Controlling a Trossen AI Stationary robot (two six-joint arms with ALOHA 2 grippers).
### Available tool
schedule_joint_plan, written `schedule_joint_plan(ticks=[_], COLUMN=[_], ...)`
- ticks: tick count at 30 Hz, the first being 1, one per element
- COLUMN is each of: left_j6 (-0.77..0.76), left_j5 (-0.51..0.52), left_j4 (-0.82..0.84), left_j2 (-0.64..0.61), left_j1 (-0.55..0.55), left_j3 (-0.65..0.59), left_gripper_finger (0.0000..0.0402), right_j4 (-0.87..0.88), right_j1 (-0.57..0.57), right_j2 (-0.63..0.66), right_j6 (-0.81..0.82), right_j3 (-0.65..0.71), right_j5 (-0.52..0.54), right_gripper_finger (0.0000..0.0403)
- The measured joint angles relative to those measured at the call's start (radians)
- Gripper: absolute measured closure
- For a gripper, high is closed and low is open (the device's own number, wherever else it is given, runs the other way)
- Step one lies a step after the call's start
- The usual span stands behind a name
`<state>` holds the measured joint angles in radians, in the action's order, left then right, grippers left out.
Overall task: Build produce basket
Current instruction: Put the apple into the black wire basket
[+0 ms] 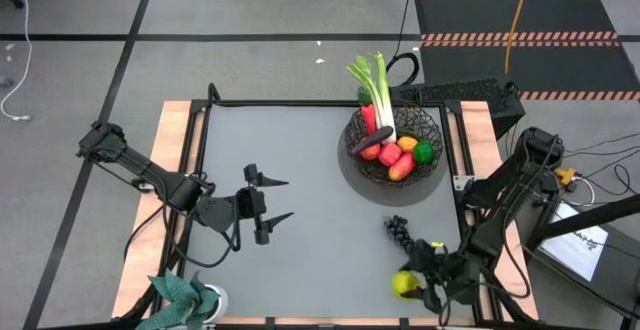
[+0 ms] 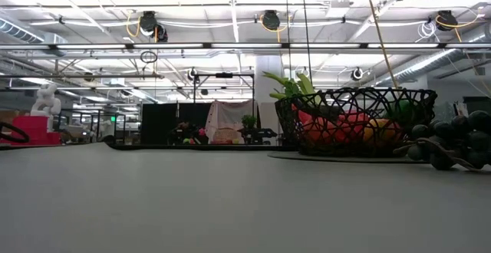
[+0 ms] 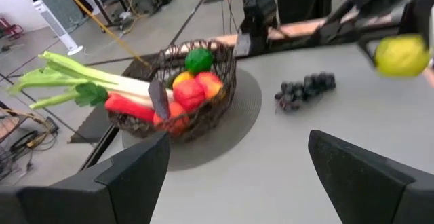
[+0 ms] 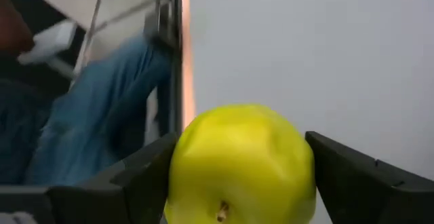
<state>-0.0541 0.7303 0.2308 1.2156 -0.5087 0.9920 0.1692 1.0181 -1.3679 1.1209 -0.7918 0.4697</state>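
The black wire basket (image 1: 432, 130) stands on a round grey mat at the far right. It holds a leek (image 1: 380, 90), red and orange fruits, a green fruit and an eggplant. It also shows in the low view (image 2: 357, 100) and the left wrist view (image 3: 224, 68). Dark grapes (image 1: 399, 232) lie on the table near the right edge. My right gripper (image 1: 408, 284) is shut on a yellow fruit (image 4: 241, 159) at the near right. My left gripper (image 1: 284, 200) is open and empty over the table's left middle. My right gripper pinches the yellow fruit by its two opposite sides (image 4: 184, 166) between its two fingers (image 4: 139, 176). The fruit fills the gap between them. The fingers reach in from the table's right side. The fruit is held clear of the table.
A teal leafy plant (image 1: 185, 300) in a white pot stands at the near left corner. Blue cloth, perhaps a person's leg (image 4: 102, 115), shows beyond the table's edge in the right wrist view. Bare grey tabletop (image 1: 310, 260) lies between the two grippers.
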Motion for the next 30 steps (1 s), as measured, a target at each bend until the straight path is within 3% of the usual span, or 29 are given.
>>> schedule_joint_plan(ticks=[8,14,18,22,25,30], left_j6=[0.078,0.169,0.249,0.327,0.363,0.282], left_j5=[-0.071,-0.089,-0.114,-0.118,-0.153,-0.335], left_j4=[-0.145,-0.243,-0.357,-0.502,-0.58,-0.641], left_j2=[0.028,0.116,0.193,0.264,0.31,0.338], left_j1=[0.0,0.005,0.004,0.012,0.03,0.075], left_j3=[0.0,0.0,0.0,0.0,0.0,0.0], left_gripper_finger=[0.005,0.005,0.005,0.005,0.005,0.005], right_j4=[-0.214,-0.568,-0.724,-0.777,-0.776,-0.769], right_j1=[-0.144,-0.253,-0.314,-0.381,-0.439,-0.51], right_j2=[0.046,0.046,0.046,0.046,0.045,0.031], right_j6=[-0.554,-1.108,-1.321,-1.389,-1.334,-1.269], right_j3=[0.0,-0.001,-0.001,-0.001,-0.002,-0.002], right_j5=[0.239,0.263,0.263,0.215,0.13,-0.053], right_gripper_finger=[0.0103,0.0102,0.0102,0.0102,0.0102,0.0102])
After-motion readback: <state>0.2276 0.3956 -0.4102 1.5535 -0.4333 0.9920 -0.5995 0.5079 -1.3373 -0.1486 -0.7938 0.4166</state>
